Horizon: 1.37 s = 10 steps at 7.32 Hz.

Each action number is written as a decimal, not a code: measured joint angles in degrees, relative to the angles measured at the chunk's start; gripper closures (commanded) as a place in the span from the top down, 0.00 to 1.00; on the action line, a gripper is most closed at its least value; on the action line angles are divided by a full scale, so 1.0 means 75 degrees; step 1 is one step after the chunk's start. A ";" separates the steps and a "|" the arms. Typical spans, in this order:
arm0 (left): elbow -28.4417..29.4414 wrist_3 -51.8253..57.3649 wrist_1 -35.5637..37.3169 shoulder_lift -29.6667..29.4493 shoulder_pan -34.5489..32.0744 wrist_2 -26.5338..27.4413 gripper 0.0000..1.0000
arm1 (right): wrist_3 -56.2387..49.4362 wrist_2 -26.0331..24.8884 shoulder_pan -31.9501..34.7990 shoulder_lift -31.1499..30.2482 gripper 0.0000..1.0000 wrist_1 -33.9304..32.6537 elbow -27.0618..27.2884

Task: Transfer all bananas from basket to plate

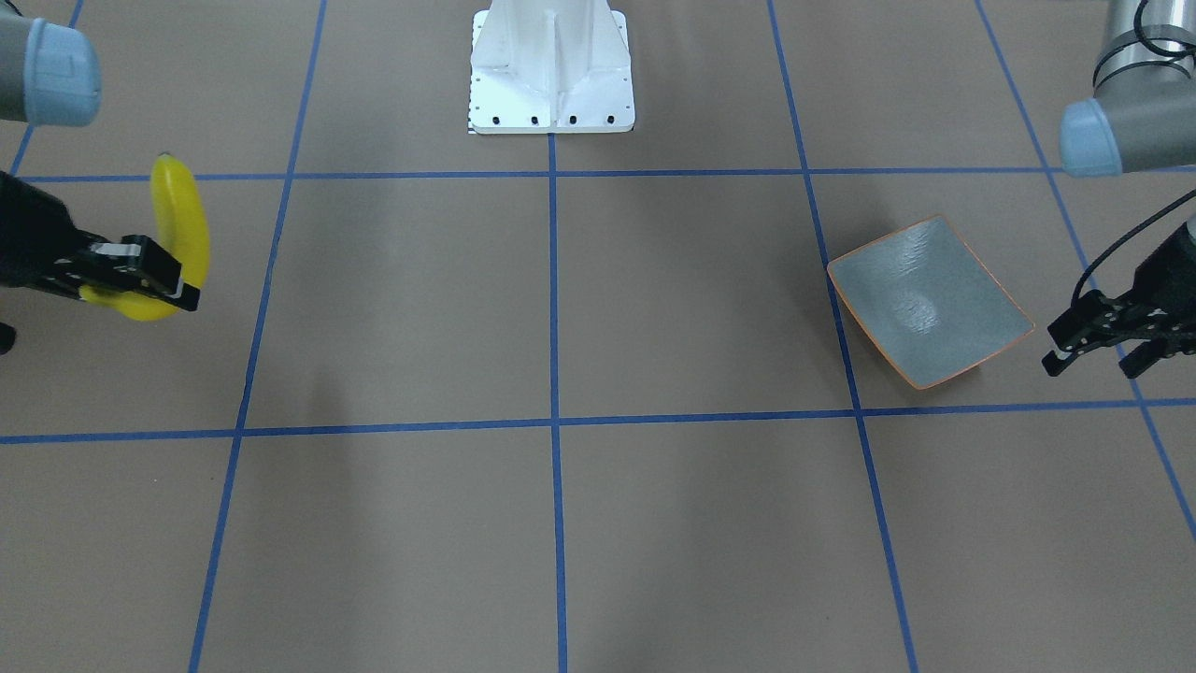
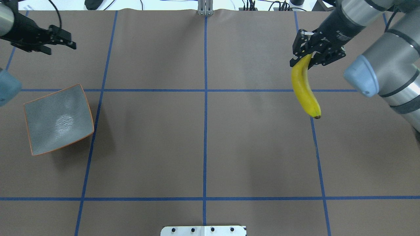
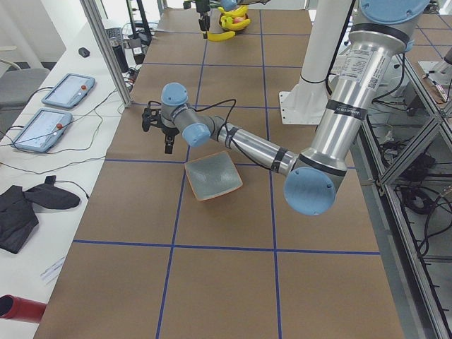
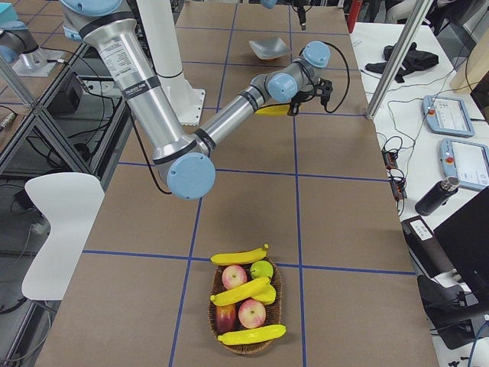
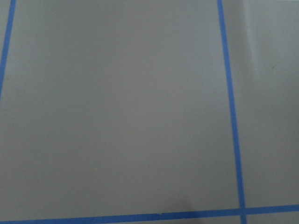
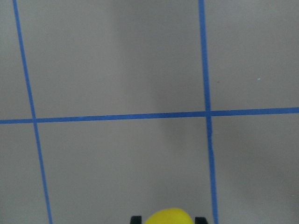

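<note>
So in the overhead view the right end effector point(image 2: 306, 55) is up around 2 o'clock, pinching one banana point(image 2: 305, 88) by its top end. That end is buried between the fingers, and the rest hangs free over the desk point(image 2: 147, 147) with its dark tip pointing toward 6. The right wrist cam only catches a yellow blob at its bottom edge. The plate point(image 2: 59, 119) sits at 9 o'clock with nothing on it. The left end effector point(image 2: 64, 41) hovers at about 10 o'clock with its fingers spread, and its own cam shows just desk and blue tape point(image 5: 230, 107). The basket point(image 4: 248, 349) only shows in the side views, holding three more bananas point(image 4: 243, 290) plus some apples point(image 4: 252, 313). In the left view it's tiny and partly hidden by the right arm.
</note>
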 measured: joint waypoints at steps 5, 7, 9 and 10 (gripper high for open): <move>-0.0239 -0.4255 -0.2344 -0.0714 0.1048 0.0006 1.00 | 0.2780 -0.1410 -0.1480 0.0789 0.00 0.1064 -0.0038; -0.0584 -0.4916 -0.2549 -0.0719 0.1331 0.0005 1.00 | 0.4202 -0.2095 -0.1983 0.1047 0.00 0.1410 -0.0055; -0.0770 -0.5262 -0.2835 -0.0723 0.1627 0.0005 1.00 | 0.5022 -0.2289 -0.2160 0.1298 0.00 0.1452 -0.0099; -0.0867 -0.5318 -0.3055 -0.0727 0.1800 0.0002 1.00 | 0.5163 -0.2306 -0.2199 0.1381 0.00 0.1455 -0.0125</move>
